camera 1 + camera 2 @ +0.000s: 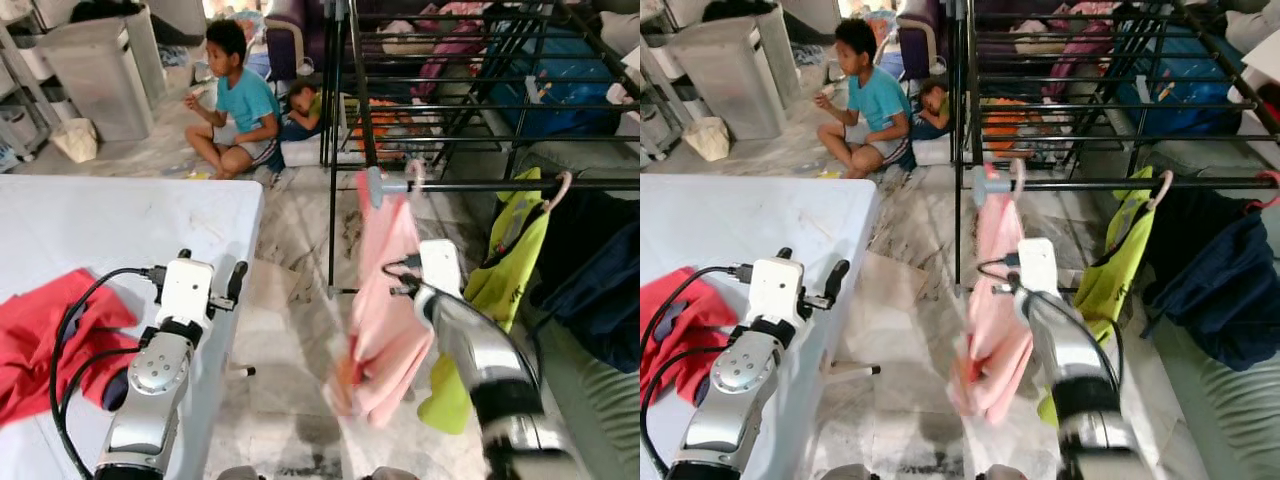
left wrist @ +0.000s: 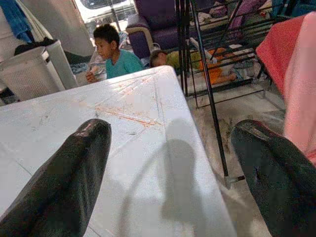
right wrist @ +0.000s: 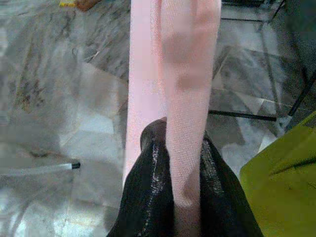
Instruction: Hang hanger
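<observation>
Right pincer: fingers closed together on a fold of the pink garment, pinching the cloth between them.
Left pincer: fingers spread wide, holding nothing, poised above the white counter.
Left eye view: the pink garment hangs from a hanger whose hook sits on the front rail of the drying rack; the right arm reaches to the cloth from beside it. A yellow-green garment hangs further along the same rail, a dark blue one beyond it.
Right eye view: a red cloth lies on the counter near the left arm. A child in a teal shirt sits on the marble floor behind the counter.
Left wrist view: both black fingers frame the counter's far corner; the pink garment shows at one edge.
Right wrist view: the pink cloth runs straight up from the closed fingers, floor beneath.
</observation>
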`<state>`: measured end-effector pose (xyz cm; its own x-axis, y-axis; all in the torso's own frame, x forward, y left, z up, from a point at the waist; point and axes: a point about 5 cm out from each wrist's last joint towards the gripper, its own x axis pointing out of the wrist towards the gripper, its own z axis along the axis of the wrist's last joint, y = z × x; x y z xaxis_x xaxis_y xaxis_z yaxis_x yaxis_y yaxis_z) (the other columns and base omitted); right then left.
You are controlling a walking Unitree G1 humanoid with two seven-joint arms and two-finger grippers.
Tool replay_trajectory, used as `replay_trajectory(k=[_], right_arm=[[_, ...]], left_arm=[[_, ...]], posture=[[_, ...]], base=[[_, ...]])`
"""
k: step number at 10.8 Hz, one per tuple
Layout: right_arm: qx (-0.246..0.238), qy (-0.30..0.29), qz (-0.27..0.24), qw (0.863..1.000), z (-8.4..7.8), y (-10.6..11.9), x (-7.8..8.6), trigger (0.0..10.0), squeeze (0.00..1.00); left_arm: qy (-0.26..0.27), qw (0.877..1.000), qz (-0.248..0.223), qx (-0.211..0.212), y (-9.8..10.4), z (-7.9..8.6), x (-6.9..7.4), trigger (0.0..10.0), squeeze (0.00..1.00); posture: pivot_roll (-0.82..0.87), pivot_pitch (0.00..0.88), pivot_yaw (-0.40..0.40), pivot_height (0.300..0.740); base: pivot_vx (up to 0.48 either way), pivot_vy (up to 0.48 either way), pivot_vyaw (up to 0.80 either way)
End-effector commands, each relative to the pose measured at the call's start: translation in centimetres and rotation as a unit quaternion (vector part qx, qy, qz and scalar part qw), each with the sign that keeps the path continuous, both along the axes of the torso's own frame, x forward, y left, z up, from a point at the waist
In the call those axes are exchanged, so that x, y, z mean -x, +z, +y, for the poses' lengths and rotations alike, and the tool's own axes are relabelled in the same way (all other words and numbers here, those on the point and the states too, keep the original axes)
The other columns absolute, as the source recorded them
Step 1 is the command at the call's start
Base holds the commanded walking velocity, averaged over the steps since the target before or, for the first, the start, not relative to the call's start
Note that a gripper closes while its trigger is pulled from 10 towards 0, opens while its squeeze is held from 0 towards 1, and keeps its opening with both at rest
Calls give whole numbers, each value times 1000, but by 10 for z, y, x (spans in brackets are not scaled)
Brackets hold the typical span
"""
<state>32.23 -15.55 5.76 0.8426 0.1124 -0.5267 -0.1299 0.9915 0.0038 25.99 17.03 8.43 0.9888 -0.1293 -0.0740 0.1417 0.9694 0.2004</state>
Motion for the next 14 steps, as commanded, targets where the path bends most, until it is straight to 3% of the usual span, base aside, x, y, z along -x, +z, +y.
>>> replay_trajectory(k=[1, 5, 8, 9, 10, 14], right_arm=[[-1, -3, -9, 1000, -3, 4, -6, 10000, 0], [-16, -18, 66, 998, -14, -17, 0, 10000, 0], [-35, -17, 77, 996, -14, -22, 4, 10000, 0], [-40, -9, 83, 996, -13, -23, 4, 10000, 333], [-38, -6, 83, 996, -14, -23, 4, 10000, 1000], [-23, 1, 66, 998, -16, -22, 1, 10000, 1000]], left_arm=[[-2, 1000, -1, -5, 2, -1, -1, 10000, 0], [-7, 1000, 9, 3, -4, -7, 2, 10000, 0], [-9, 1000, 6, 6, -2, -8, -1, 10000, 0], [-10, 1000, 5, 6, -2, -9, -2, 10000, 0], [-10, 1000, 5, 6, -2, -10, -3, 10000, 0], [-11, 1000, 9, 7, -6, -13, -2, 10000, 0]], posture=[[40, 8, -12, 740], [35, 3, -18, 740], [32, 0, -9, 740], [31, 0, -9, 740], [29, 0, -10, 740], [22, 0, -4, 740]], base=[[0, 0, 0], [0, 0, 0], [0, 0, 0], [0, 0, 0], [0, 0, 0], [0, 0, 0]])
